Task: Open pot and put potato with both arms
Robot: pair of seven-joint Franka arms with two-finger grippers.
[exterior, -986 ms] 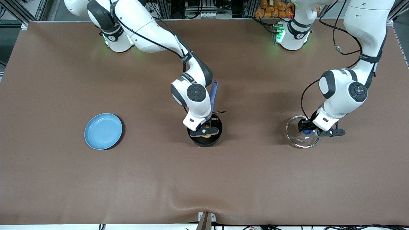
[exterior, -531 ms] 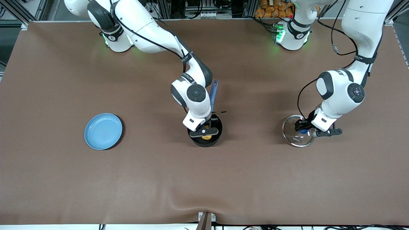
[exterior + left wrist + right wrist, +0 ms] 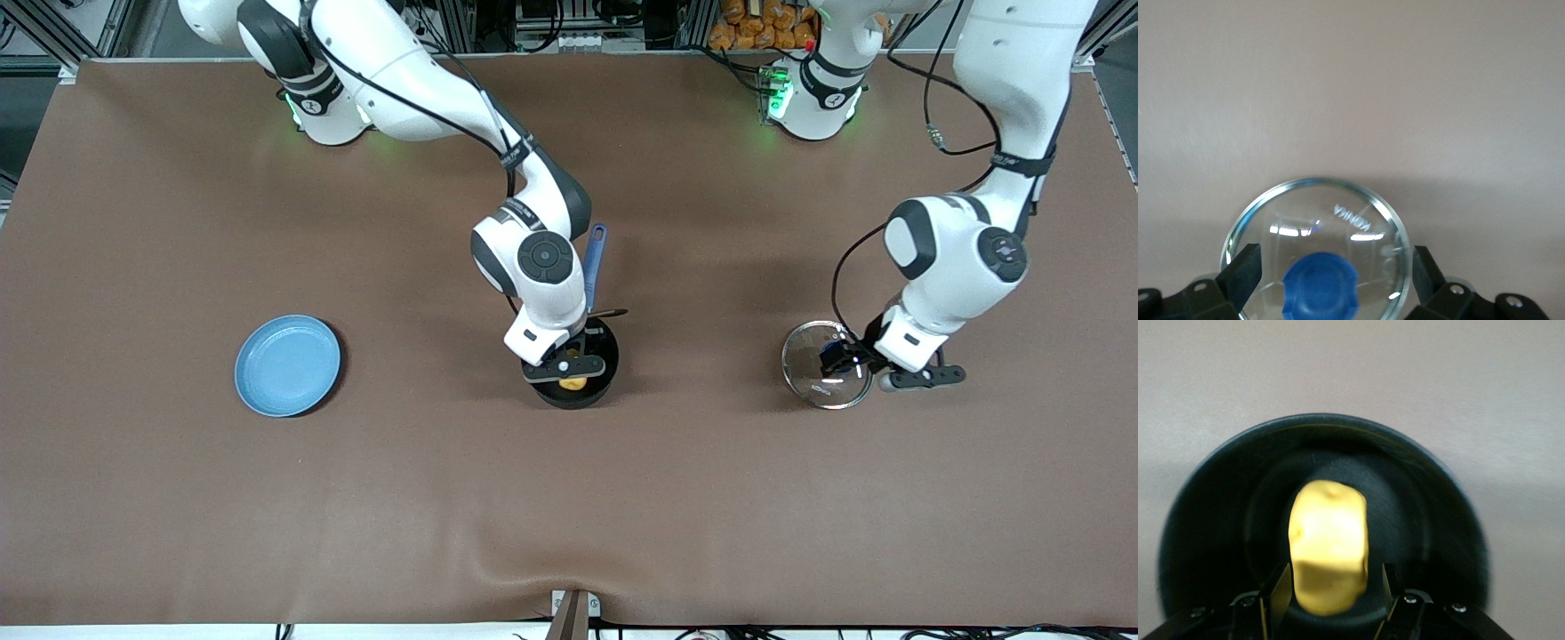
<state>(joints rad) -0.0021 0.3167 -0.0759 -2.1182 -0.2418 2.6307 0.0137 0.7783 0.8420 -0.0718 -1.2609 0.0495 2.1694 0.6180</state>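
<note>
The black pot point(image 3: 605, 377) stands open mid-table, its blue handle point(image 3: 594, 262) pointing toward the robots' bases. The yellow potato point(image 3: 574, 383) lies inside it. My right gripper point(image 3: 567, 364) hangs just above the pot, open, its fingers apart on either side of the potato point(image 3: 1328, 543) in the right wrist view, with the pot's rim point(image 3: 1205, 507) all round. The glass lid point(image 3: 813, 378) with a blue knob point(image 3: 834, 356) lies on the table toward the left arm's end. My left gripper point(image 3: 846, 359) is open over it, fingers wide of the knob point(image 3: 1321, 290).
A flat light-blue plate point(image 3: 287, 364) lies on the brown table cover toward the right arm's end. A metal bracket point(image 3: 573, 609) sits at the table edge nearest the front camera.
The lid has shifted a little toward the pot, and the left hand has risen a little. The right gripper has edged off the potato, which shows more in the pot.
</note>
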